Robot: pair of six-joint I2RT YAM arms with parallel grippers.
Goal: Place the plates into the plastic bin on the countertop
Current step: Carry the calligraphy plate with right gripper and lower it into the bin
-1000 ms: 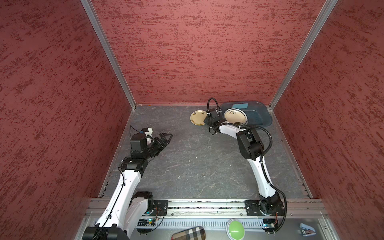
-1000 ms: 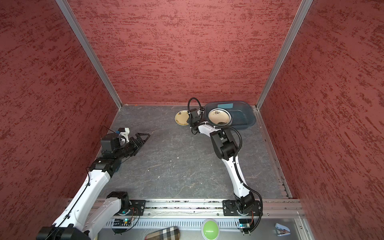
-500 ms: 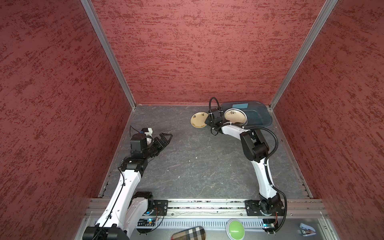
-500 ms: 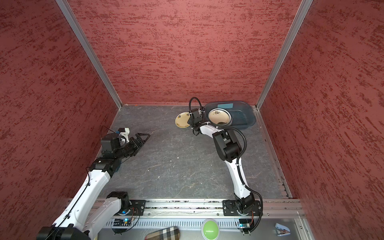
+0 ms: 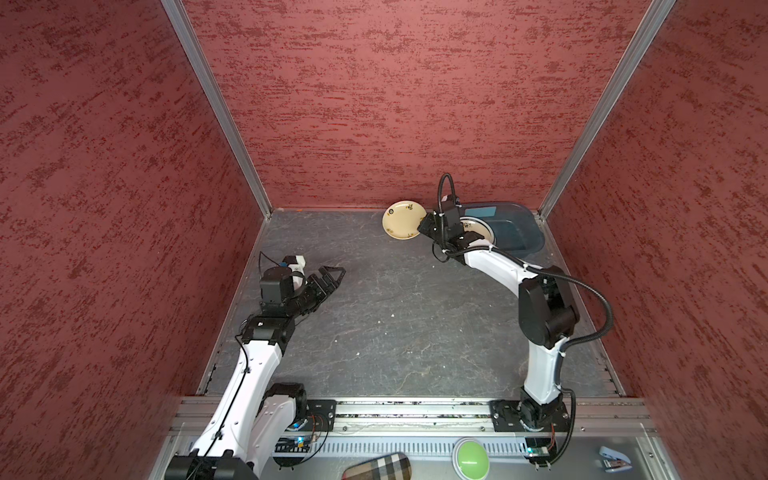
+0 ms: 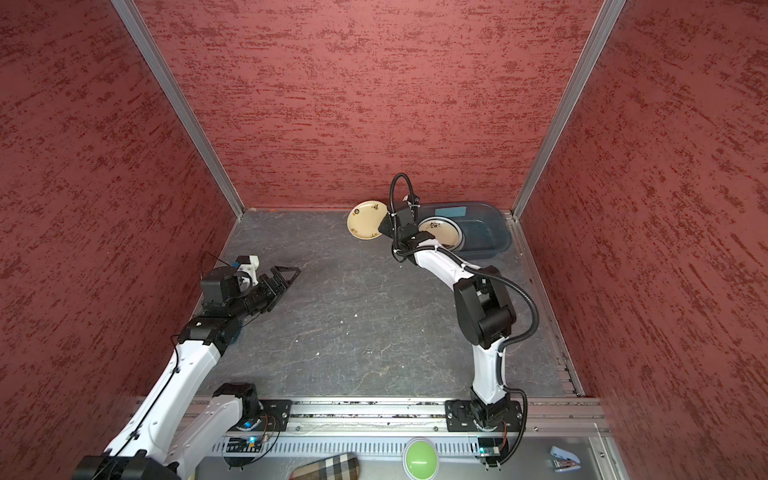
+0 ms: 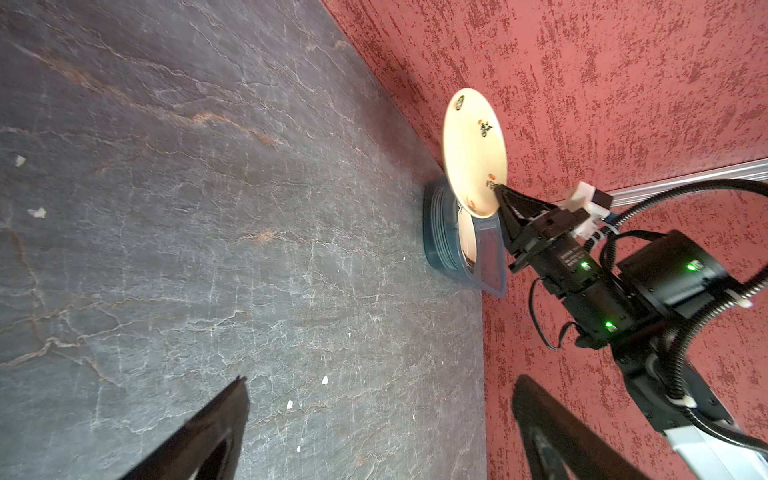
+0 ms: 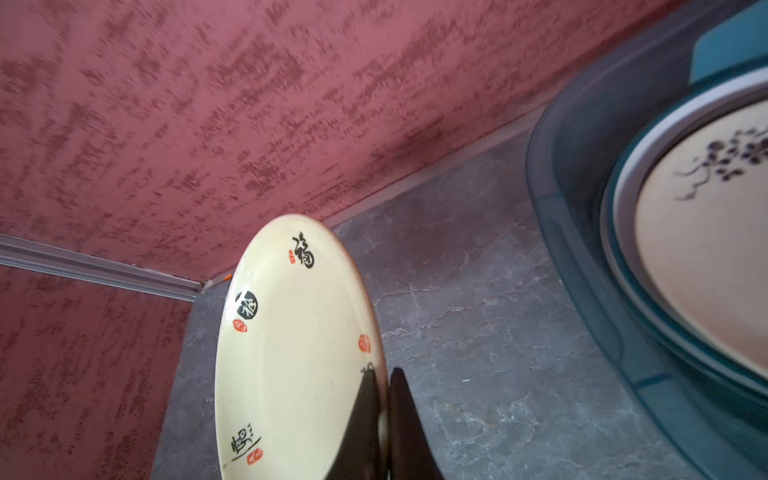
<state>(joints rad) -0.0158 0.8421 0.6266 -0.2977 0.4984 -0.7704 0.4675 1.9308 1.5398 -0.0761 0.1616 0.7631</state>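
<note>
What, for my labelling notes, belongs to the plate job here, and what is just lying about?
Job: cream plate, pinched by the right gripper; stacked plates in the plastic bin; countertop; open left gripper.
Lying about: green dome, plaid pouch, pale blue stapler-like tool.

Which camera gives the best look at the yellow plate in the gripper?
The right wrist view: the yellow plate is close up, its black and red characters sharp, the right gripper pinching its rim. The left wrist view shows it smaller and tilted. In both top views it is a small disc.
</note>
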